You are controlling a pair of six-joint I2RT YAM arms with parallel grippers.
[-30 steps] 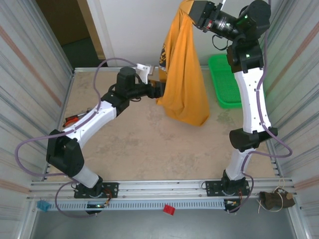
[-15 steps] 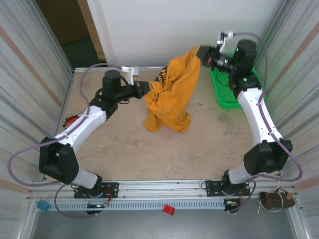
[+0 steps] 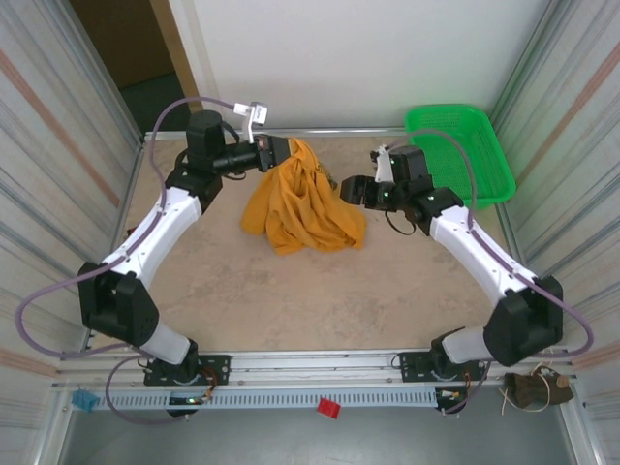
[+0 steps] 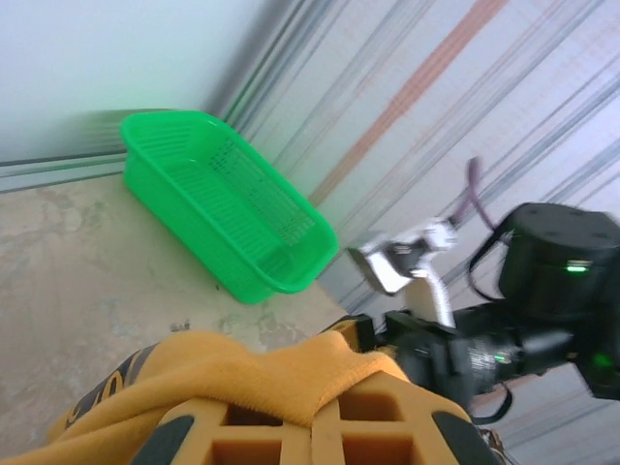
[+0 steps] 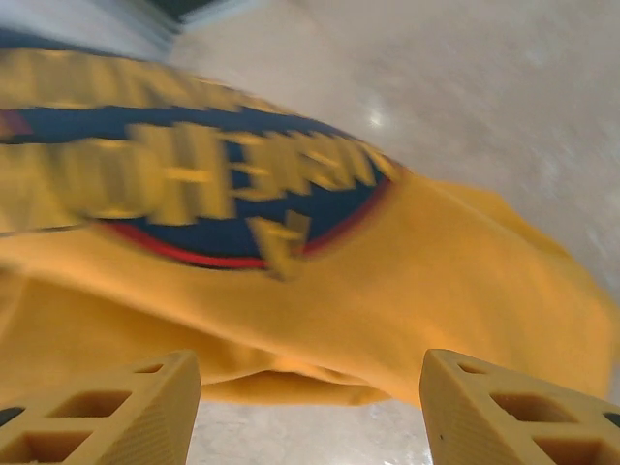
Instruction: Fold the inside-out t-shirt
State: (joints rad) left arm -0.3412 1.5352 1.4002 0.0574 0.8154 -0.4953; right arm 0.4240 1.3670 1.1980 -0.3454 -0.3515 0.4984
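Left end effector (image 3: 278,152) is clamping the top edge of the inside-out t-shirt (image 3: 302,211), which is hanging bunched over the bench (image 3: 320,300) at about 12 o'clock from centre. The right end effector (image 3: 345,188) is hanging open just off the shirt's 3 o'clock side. Risk: with one pinch point, a left pull is likely dragging the whole wad, and a right regrasp may be catching several layers. A second ago the shirt was hanging high from the right end effector; now right is releasing and left is gripping.
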